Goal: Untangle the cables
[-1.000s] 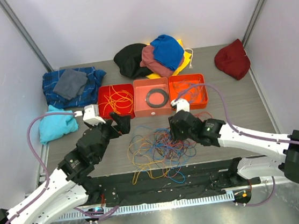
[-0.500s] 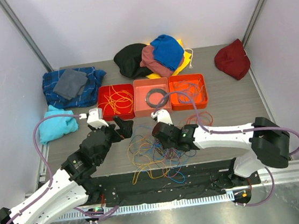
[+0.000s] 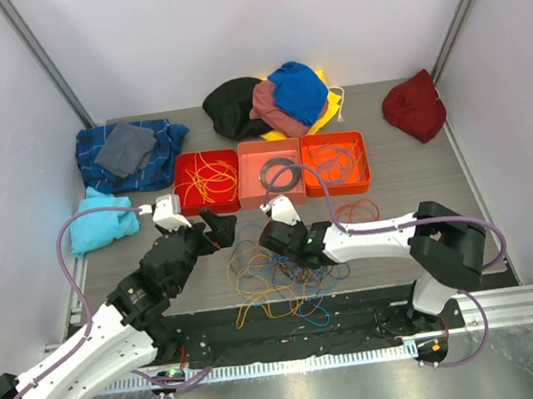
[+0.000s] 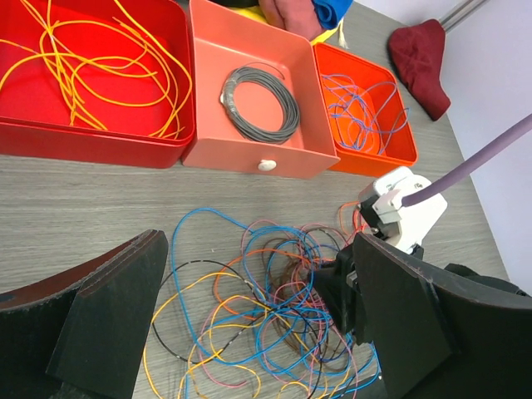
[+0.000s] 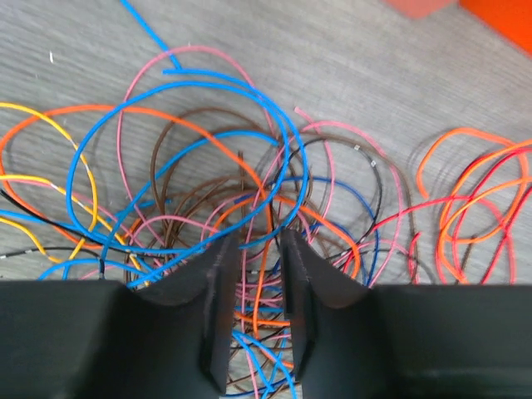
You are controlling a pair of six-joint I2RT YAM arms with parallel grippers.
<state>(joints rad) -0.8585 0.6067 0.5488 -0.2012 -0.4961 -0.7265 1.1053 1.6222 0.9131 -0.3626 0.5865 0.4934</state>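
Note:
The cables point(image 3: 277, 273) lie as a loose tangle of blue, orange, yellow, pink and brown wires on the table in front of the bins. My right gripper point(image 3: 286, 247) hangs low over the tangle's middle. In the right wrist view its gripper point(image 5: 256, 249) shows a narrow gap with orange and pink cables point(image 5: 249, 208) running through it, not pinched. My left gripper point(image 3: 218, 226) stands wide open above the tangle's left edge. In the left wrist view the cables point(image 4: 266, 291) lie below its gripper point(image 4: 259, 245).
Three bins stand behind the tangle: a red bin point(image 3: 210, 209) with yellow wires, a salmon bin point(image 3: 274, 200) with a grey coil point(image 4: 259, 104), an orange bin point(image 3: 367, 164) with blue wires. A red-orange loop point(image 3: 355, 212) lies apart. Cloths point(image 3: 131, 152) ring the back.
My right arm has swung left over the middle of the tangle and its jaws have narrowed. The left arm has hardly moved.

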